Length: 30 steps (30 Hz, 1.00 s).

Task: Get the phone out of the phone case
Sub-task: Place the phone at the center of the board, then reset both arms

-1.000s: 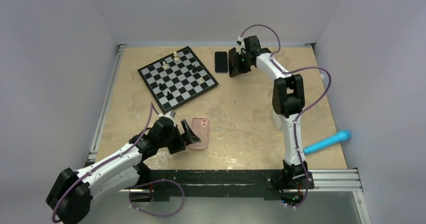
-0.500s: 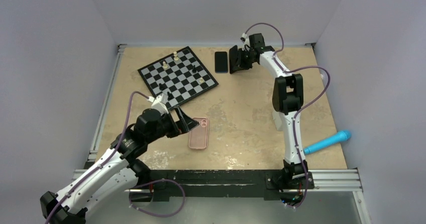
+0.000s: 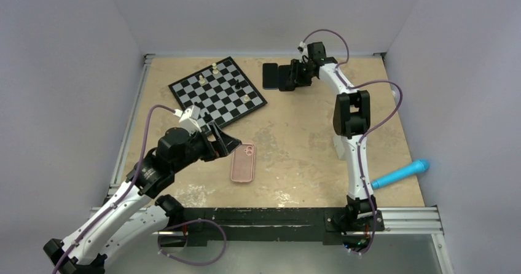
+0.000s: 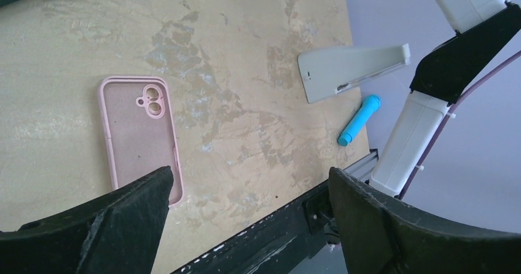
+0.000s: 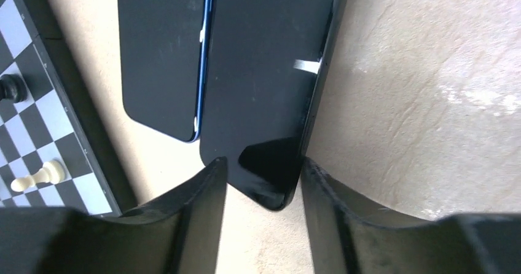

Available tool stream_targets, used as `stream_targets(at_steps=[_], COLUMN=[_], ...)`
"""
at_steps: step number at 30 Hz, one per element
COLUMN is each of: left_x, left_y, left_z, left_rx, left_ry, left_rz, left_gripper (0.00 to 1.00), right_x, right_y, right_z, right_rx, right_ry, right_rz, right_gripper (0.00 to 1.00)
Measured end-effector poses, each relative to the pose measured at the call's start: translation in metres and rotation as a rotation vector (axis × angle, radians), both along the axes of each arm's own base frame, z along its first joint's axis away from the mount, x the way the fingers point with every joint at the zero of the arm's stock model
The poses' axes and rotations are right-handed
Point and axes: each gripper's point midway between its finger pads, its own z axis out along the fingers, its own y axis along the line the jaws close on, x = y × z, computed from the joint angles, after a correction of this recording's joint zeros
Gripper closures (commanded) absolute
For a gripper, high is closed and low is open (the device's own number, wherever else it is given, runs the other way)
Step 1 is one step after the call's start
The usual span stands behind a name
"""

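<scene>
The empty pink phone case (image 3: 243, 162) (image 4: 140, 136) lies flat on the table, inside up. My left gripper (image 3: 224, 144) (image 4: 249, 176) hovers above and just left of it, wide open and holding nothing. At the far edge, the black phone (image 3: 284, 77) (image 5: 264, 71) lies beside a second dark phone with a blue edge (image 3: 270, 75) (image 5: 160, 53). My right gripper (image 3: 289, 77) (image 5: 264, 163) is over the black phone. Its fingers are parted and the phone's near corner sits between their tips.
A chessboard (image 3: 216, 94) (image 5: 37, 139) with a few pieces sits at the back left, close to the two phones. A blue microphone (image 3: 400, 174) (image 4: 359, 120) lies near the right arm's base. A black rail runs along the near edge (image 3: 264, 215).
My left gripper has risen from the pink case, staying open. My right gripper has opened, and the phone it held edge-on now lies flat beside the other phone.
</scene>
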Motion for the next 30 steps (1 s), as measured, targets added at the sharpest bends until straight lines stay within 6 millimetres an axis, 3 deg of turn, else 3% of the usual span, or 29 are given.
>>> stream_targets(at_steps=[5,9,13,17,24,27,30], left_x=[0.002,0.003,0.006,0.009,0.007,0.004,0.004], left_y=[0.003,0.005,0.012,0.023,0.049,0.060,0.069], left_z=[0.014,0.020,0.030,0.050,0.069,0.076,0.079], left_rx=[-0.004,0.007,0.034,0.060,0.090,0.093,0.111], left_ry=[-0.046,-0.072,-0.122,-0.207,-0.320,-0.369,-0.400], left_rz=[0.009,0.011,0.025,0.058,0.131,0.165,0.191], left_gripper=[0.00,0.00,0.00,0.00,0.00,0.00,0.00], right_x=[0.006,0.009,-0.010,-0.058,-0.176,-0.233,-0.276], right_y=[-0.007,-0.014,-0.030,-0.046,-0.034,-0.033,-0.053], right_z=[0.003,0.005,0.018,0.068,0.206,0.237,0.250], right_rx=[-0.035,-0.076,-0.167,-0.237,-0.191,-0.119,-0.052], right_ry=[-0.025,-0.040,-0.035,-0.071,-0.408,-0.534,-0.620], right_rz=[-0.020,-0.038,-0.080,-0.115,-0.107,-0.092,-0.134], right_gripper=[0.32,0.31,0.28,0.23,0.18,0.16,0.15])
